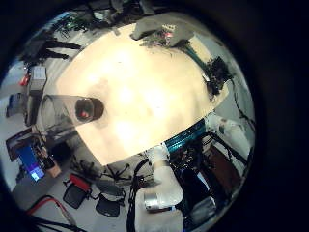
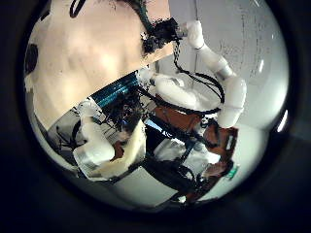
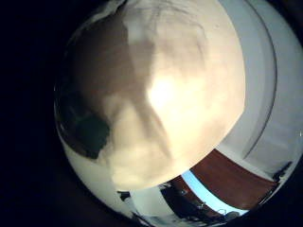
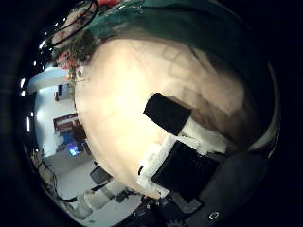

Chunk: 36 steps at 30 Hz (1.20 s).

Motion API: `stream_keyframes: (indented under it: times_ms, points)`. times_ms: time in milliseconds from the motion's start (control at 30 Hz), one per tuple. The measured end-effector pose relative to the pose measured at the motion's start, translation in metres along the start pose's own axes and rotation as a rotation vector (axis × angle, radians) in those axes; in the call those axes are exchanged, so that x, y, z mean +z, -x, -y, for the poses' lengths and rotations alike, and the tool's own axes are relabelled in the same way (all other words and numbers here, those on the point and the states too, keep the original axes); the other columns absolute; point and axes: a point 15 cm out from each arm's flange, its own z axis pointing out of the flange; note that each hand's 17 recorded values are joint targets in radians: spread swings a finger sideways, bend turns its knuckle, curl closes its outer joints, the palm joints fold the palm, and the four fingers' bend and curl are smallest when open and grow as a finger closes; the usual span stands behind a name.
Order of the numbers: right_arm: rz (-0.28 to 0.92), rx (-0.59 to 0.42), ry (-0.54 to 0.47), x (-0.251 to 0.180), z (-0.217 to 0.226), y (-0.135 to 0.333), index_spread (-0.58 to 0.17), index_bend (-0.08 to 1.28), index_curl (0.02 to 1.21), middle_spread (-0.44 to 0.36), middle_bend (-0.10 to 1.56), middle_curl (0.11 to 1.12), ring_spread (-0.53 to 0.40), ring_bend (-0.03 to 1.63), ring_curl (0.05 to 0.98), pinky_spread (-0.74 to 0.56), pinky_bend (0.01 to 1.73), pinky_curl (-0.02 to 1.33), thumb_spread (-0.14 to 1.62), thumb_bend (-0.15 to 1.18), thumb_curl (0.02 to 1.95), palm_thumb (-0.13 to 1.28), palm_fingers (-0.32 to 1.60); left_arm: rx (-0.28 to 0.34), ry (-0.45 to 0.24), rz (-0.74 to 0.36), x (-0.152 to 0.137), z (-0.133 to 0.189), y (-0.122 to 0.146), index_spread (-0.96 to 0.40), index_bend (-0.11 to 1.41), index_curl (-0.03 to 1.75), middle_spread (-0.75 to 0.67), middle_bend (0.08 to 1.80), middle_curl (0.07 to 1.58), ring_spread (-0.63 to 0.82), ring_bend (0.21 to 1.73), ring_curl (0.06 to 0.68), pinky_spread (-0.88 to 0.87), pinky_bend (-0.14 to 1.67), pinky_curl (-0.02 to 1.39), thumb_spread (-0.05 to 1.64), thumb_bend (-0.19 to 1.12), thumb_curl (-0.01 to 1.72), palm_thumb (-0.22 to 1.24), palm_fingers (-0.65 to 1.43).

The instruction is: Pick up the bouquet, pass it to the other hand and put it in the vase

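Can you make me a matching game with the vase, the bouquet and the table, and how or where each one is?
Things:
1. vase
2. bouquet
3. table

Places or states:
A. lying down near the table's edge
B. holding the other two things
C. standing up, apart from the flowers

Pairs: 1-C, 2-A, 3-B

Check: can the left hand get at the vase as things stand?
Probably yes: the vase stands upright on the table with bare tabletop around it, and nothing shows between it and the left hand.
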Motion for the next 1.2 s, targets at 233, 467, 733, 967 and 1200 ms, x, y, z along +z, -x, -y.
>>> stream_keyframes:
  times_ms: [233, 467, 733, 967, 1200]
  points:
    - [0.008, -0.009, -0.189, -0.06, 0.02, -0.001, -0.35, 1.02, 0.86, -0.168, 1.26, 0.74, -0.212, 1.4, 0.538, -0.23, 1.46, 0.38, 0.92, 0.03, 0.64, 1.13, 1.22, 0.004, -0.001, -0.002, 0.0, 0.0, -0.001, 0.12, 0.18, 0.34, 0.48, 0.19, 0.3, 0.61, 0.5, 0.214, 0.65, 0.44, 0.16, 1.08, -0.02, 0.32, 0.4, 0.03]
    - [0.019, -0.047, -0.26, -0.134, 0.009, 0.0, -0.298, 1.1, 0.9, -0.14, 1.34, 0.76, -0.194, 1.46, 0.588, -0.19, 1.49, 0.44, 0.89, 0.03, 0.73, 1.17, 1.16, 0.002, -0.005, -0.004, -0.001, 0.001, 0.001, 0.12, 0.18, 0.34, 0.48, 0.19, 0.3, 0.6, 0.5, 0.214, 0.65, 0.44, 0.16, 1.08, -0.02, 0.32, 0.4, 0.03]
    - [0.151, -0.107, -0.343, -0.234, -0.002, 0.021, -0.263, 1.14, 0.9, -0.126, 1.37, 0.75, -0.184, 1.49, 0.613, -0.18, 1.47, 0.49, 0.86, 0.0, 0.81, 1.16, 1.15, 0.007, -0.023, -0.003, -0.007, 0.0, 0.0, 0.12, 0.18, 0.34, 0.48, 0.19, 0.3, 0.6, 0.5, 0.214, 0.65, 0.45, 0.16, 1.08, -0.02, 0.31, 0.4, 0.03]
    - [0.269, -0.145, -0.427, -0.324, -0.016, 0.035, -0.246, 1.15, 0.9, -0.12, 1.38, 0.74, -0.18, 1.49, 0.624, -0.18, 1.45, 0.53, 0.85, 0.0, 0.88, 1.15, 1.15, 0.012, -0.029, -0.021, -0.006, -0.001, 0.006, 0.12, 0.18, 0.34, 0.48, 0.19, 0.3, 0.6, 0.5, 0.215, 0.65, 0.45, 0.16, 1.09, -0.02, 0.31, 0.41, 0.03]
    - [0.26, -0.091, -0.402, -0.327, -0.011, 0.017, -0.262, 1.01, 0.82, -0.136, 1.27, 0.67, -0.198, 1.4, 0.571, -0.32, 1.28, 0.5, 0.92, -0.08, 0.77, 0.84, 1.06, 0.023, -0.038, -0.042, -0.005, -0.005, 0.012, 0.12, 0.18, 0.34, 0.48, 0.19, 0.3, 0.6, 0.5, 0.214, 0.64, 0.45, 0.16, 1.09, -0.02, 0.31, 0.41, 0.02]
